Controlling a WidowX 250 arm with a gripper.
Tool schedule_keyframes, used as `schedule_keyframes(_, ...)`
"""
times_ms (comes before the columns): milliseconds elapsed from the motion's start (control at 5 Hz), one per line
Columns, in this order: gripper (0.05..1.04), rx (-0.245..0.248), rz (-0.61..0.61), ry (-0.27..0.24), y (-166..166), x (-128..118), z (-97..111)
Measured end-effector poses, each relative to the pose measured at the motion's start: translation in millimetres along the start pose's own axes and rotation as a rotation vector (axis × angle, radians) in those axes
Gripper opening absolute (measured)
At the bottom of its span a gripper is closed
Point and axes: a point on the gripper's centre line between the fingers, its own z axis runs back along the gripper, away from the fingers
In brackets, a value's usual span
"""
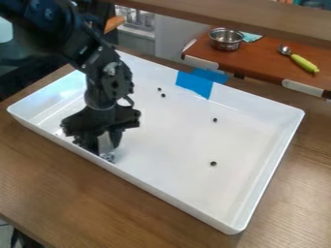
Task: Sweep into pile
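Gripper [102, 145] seen at left, lowered into the white tray [174, 145] by the near wall; can't be told whether it's wide, narrow or holding anything. Two dark bits [163, 95] spread toward the far wall, near each other. Blue tape [195, 84] stuck on that wall. Two more bits [213, 163] scattered at right, well apart. Pot [225, 40] and spoon [304, 63] placed on the table [259, 62] behind.

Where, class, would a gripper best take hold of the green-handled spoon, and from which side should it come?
Probably best by the middle of the green handle, from straight above, closing across its width. The handle is long and narrow and lies flat on the reddish-brown table, with its long sides exposed; the metal head is rounded and shiny, so likely slippery.
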Motion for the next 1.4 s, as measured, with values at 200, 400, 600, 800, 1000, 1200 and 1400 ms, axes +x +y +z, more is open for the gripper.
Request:
schedule_keyframes(200, 0.382, -0.02, 0.012, 0.022, -2.4, -2.8, 3.6)
schedule_keyframes(400, 0.383, -0.087, 0.085, 0.09, -31.2, -6.6, 25.2)
schedule_keyframes(600, 0.383, -0.167, 0.134, 0.132, -71.4, -4.3, 55.4)
schedule_keyframes(800, 0.383, -0.233, 0.15, 0.159, -113.9, -4.5, 79.0)
schedule_keyframes(1000, 0.382, -0.254, 0.113, 0.183, -152.5, -21.1, 77.1)
schedule_keyframes(1200, 0.383, -0.277, 0.076, 0.183, -178.8, -34.9, 69.8)
schedule_keyframes(1400, 0.382, -0.283, 0.053, 0.151, -196.8, -49.9, 57.4)
